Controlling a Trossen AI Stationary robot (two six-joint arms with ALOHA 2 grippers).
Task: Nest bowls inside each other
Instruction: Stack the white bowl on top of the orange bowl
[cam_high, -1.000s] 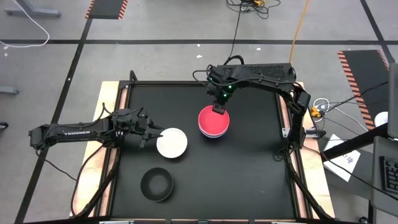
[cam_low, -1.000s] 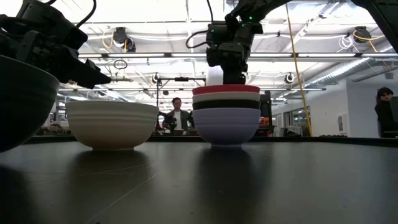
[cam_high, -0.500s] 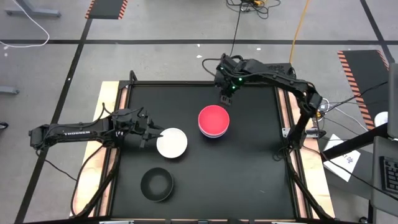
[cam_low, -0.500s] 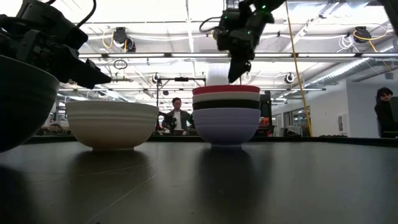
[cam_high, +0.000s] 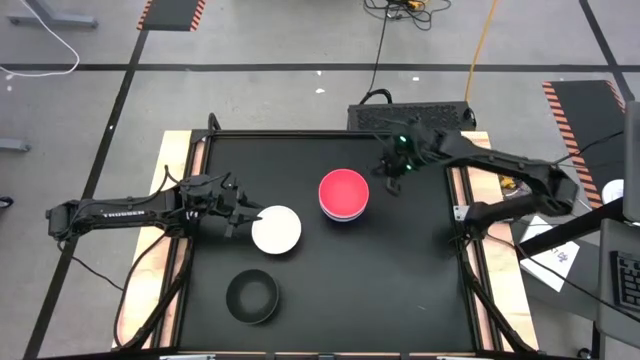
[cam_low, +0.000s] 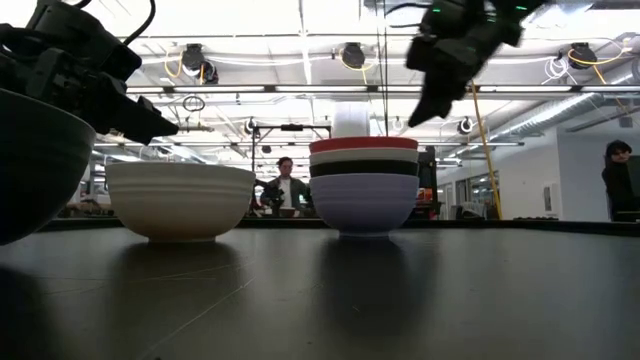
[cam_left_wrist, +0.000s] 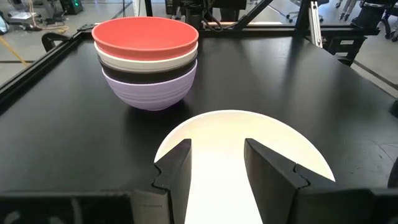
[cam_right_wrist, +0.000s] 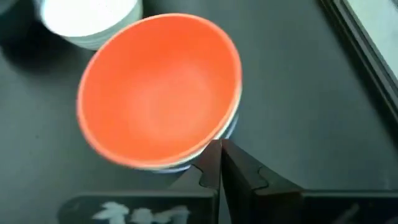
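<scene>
Black tabletop (cam_high: 400, 270): right end effector (cam_high: 394, 186) fingers together, empty, hovering just right of the red-topped bowl stack (cam_high: 344, 195). Left end effector (cam_high: 247, 218) half-apart at the white bowl (cam_high: 277, 229) rim, grip unclear. Black bowl (cam_high: 252, 297) near-left.

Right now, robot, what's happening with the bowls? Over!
Right gripper shut, empty, beside the stack. Left gripper open at the loose white bowl. Stack of four, red bowl topmost. Black bowl waiting. Nothing in the way.

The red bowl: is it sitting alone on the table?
No, the red bowl tops a stack of white, black and lavender bowls.
</scene>
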